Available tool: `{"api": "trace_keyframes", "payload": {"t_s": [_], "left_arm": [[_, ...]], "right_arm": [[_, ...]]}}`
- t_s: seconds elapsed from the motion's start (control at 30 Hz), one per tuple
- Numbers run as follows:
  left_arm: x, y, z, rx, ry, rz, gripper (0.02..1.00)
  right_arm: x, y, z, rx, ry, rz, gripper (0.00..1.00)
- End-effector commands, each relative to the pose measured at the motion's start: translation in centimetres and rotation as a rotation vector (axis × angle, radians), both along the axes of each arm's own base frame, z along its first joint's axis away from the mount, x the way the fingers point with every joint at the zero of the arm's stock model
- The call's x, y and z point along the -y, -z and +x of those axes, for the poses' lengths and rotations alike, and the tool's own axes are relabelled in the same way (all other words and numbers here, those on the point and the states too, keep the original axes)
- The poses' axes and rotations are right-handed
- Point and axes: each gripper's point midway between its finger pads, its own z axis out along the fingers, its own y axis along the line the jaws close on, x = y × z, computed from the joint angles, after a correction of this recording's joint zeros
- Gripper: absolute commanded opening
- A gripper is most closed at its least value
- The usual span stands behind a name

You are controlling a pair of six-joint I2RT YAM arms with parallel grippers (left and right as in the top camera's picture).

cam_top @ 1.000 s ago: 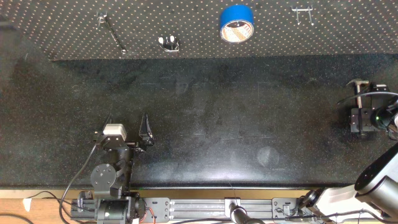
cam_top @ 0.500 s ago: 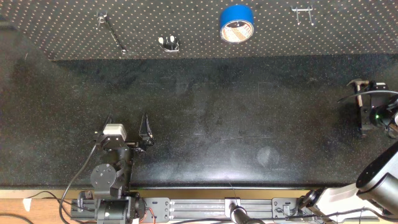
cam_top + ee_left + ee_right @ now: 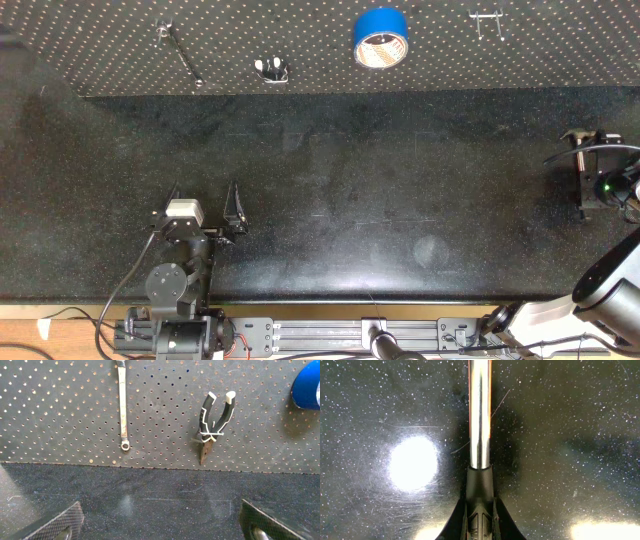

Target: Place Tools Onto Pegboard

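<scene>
The right gripper point(image 3: 590, 190) looked pinched together on the black grip end of the hammer point(image 3: 480, 415), with the chrome shaft running straight out ahead of it. That was way over at the right edge of the table point(image 3: 350, 180), hammer low over the surface; I couldn't tell if it was actually off it. The head pointed toward the pegboard point(image 3: 300, 40).

On the board, the bare double hook point(image 3: 487, 22) was well apart from the hammer, and my guess is that's its home. The blue tape roll point(image 3: 380, 38), pliers point(image 3: 214, 420) and wrench point(image 3: 122, 405) were already hanging. The left gripper point(image 3: 160, 510) sat spread and empty near its base, facing the board.

What worried me: it was held by the handle end, so all the weight was out front (classic lever problem). I'd expect the head to droop or twist in the pinch on the way up. Then the neck could miss the prongs, bump the hook, or just drop.
</scene>
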Motion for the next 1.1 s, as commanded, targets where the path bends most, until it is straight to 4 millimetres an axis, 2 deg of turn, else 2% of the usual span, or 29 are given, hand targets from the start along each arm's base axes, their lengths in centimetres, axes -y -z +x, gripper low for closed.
{"api": "trace_keyframes", "payload": {"t_s": [0.03, 0.2, 0.27, 0.37, 0.5, 0.57, 0.67, 0.8, 0.9, 1.1], "left_arm": [[0.1, 0.1, 0.0, 0.001, 0.011, 0.008, 0.996], [0.1, 0.1, 0.0, 0.001, 0.011, 0.008, 0.996], [0.1, 0.1, 0.0, 0.001, 0.011, 0.008, 0.996], [0.1, 0.1, 0.0, 0.001, 0.011, 0.008, 0.996], [0.1, 0.1, 0.0, 0.001, 0.011, 0.008, 0.996], [0.1, 0.1, 0.0, 0.001, 0.011, 0.008, 0.996], [0.1, 0.1, 0.0, 0.001, 0.011, 0.008, 0.998], [0.1, 0.1, 0.0, 0.001, 0.011, 0.008, 0.996], [0.1, 0.1, 0.0, 0.001, 0.011, 0.008, 0.996], [0.1, 0.1, 0.0, 0.001, 0.011, 0.008, 0.996]], "right_arm": [[-1.4, -3.6, 1.9, 0.153, 0.084, 0.06, 0.075], [-3.8, -10.5, 3.9, 0.384, 0.127, 0.112, 0.075], [-6.0, -13.3, 4.7, 0.457, 0.052, 0.095, 0.075], [-10.8, -16.7, 5.7, 0.545, -0.105, 0.073, 0.075], [-16.0, -19.3, 6.7, 0.623, -0.206, 0.112, 0.075], [-17.7, -20.7, 6.9, 0.672, -0.228, 0.13, 0.073], [-19.4, -22.2, 6.9, 0.72, -0.274, 0.135, 0.075], [-21.4, -22.4, 6.9, 0.727, -0.333, 0.153, 0.075], [-21.5, -22.8, 7.3, 0.75, -0.341, 0.147, 0.075], [-21.3, -22.2, 8.5, 0.747, -0.341, 0.148, 0.077]]}}
